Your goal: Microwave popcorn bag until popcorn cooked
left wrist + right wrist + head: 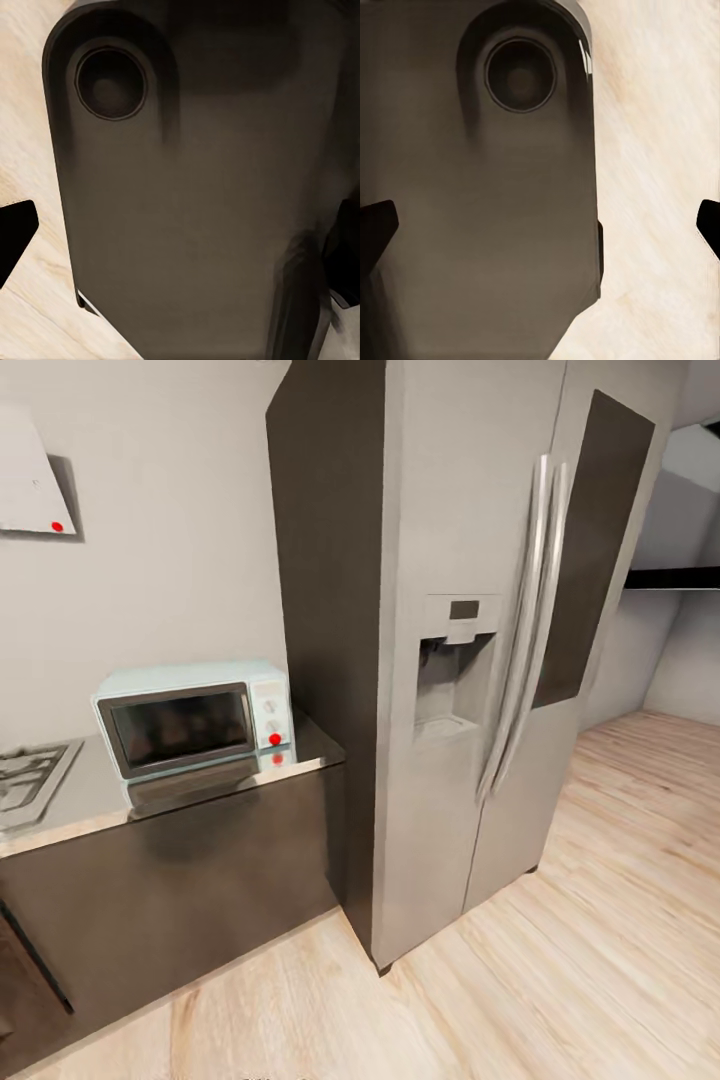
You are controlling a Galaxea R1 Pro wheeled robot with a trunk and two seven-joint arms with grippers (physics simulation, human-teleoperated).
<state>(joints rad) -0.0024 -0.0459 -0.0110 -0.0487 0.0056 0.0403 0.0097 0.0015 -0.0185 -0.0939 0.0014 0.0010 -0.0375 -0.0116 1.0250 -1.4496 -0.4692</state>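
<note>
The pale mint-blue microwave (192, 718) stands on the grey glossy countertop (90, 800), its dark glass door shut and a red light on its white knob panel. It sits at the counter's right end, beside the fridge. The popcorn bag is out of view. In the left wrist view my left gripper (180, 240) is open, its black fingertips (16, 231) far apart over a dark rounded part of the robot. My right gripper (540, 225) is likewise open, with one fingertip (375, 229) at each side of the picture and nothing between them.
A tall steel double-door fridge (480, 640) with a dispenser stands right of the counter. A gas hob (25, 780) lies at the counter's left end, above dark brown cabinets (170, 900). Light wooden floor (560, 960) spreads in front and to the right.
</note>
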